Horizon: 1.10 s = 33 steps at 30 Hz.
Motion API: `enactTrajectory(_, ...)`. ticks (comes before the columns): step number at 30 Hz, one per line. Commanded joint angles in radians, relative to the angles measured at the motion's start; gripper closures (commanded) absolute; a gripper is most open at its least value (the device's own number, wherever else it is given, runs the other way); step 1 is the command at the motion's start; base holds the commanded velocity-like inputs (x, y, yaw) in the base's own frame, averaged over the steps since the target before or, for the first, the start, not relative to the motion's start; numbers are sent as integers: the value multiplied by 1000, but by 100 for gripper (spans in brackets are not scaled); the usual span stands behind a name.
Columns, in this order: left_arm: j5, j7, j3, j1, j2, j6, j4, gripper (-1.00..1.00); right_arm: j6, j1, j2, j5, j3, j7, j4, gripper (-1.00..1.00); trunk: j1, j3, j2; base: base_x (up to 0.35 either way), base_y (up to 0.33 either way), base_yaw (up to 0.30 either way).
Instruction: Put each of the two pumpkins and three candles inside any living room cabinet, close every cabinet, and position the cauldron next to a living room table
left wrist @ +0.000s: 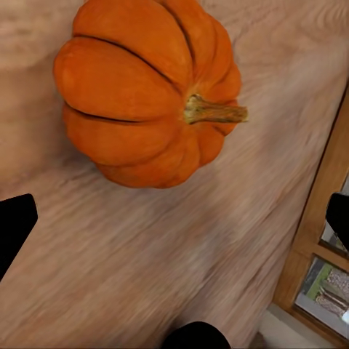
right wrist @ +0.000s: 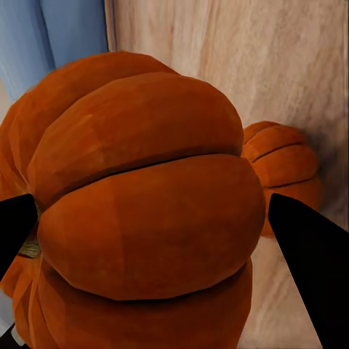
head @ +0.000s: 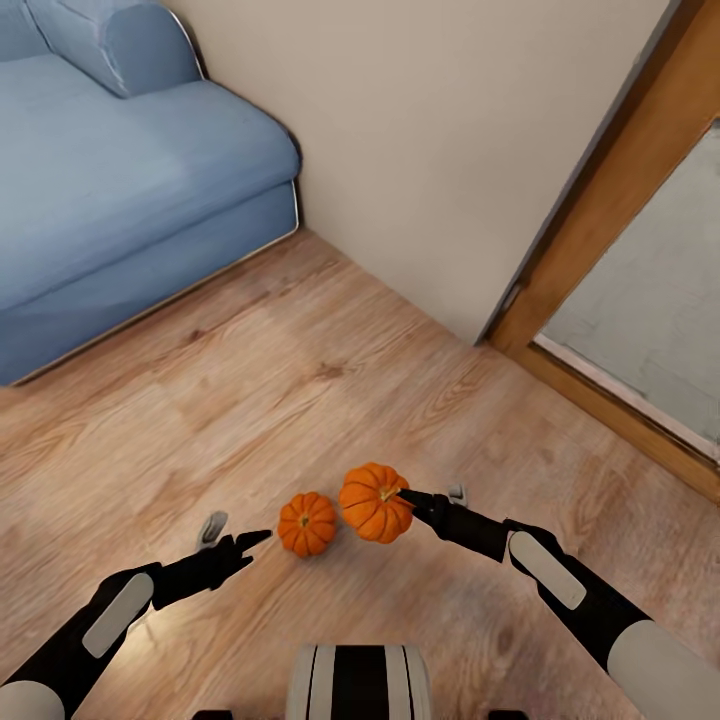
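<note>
The right gripper (head: 408,497) clasps the larger pumpkin (head: 374,503), its black fingers (right wrist: 313,269) set against the ribbed, glossy orange sides, the woody stem toward the arm. The second pumpkin (head: 307,523), smaller in the head view, sits on the floor (head: 300,390) at about 8 o'clock from the held one, just beside it. The left gripper (head: 240,545) hangs spread and empty at 9 o'clock of that pumpkin, near but apart. The floor is warm wood-grain plank. A blue, soft-cornered sofa (head: 120,180) stands at 10 o'clock against a plain cream wall (head: 430,130); a brown wooden door frame (head: 600,220) is at 2 o'clock
</note>
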Motion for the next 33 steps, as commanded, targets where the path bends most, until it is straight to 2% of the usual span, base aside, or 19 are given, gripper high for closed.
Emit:
enactTrajectory(1, 7, 0, -2, 0, 1, 4, 0, -100, 5, -1, -1, -11, 3, 0, 0, 100, 0, -4, -1, 0, 0, -216)
enactTrajectory(26, 8, -3, 0, 1, 5, 4, 0, -100, 5, -1, -1, -11, 3, 0, -1, 100, 11, -96, -6, 0, 0, -67)
enactTrajectory(33, 8, -2, 2, 1, 6, 4, 0, -100, 6, -1, 0, -11, 3, 0, -1, 100, 11, -96, -6, 11, 0, 0)
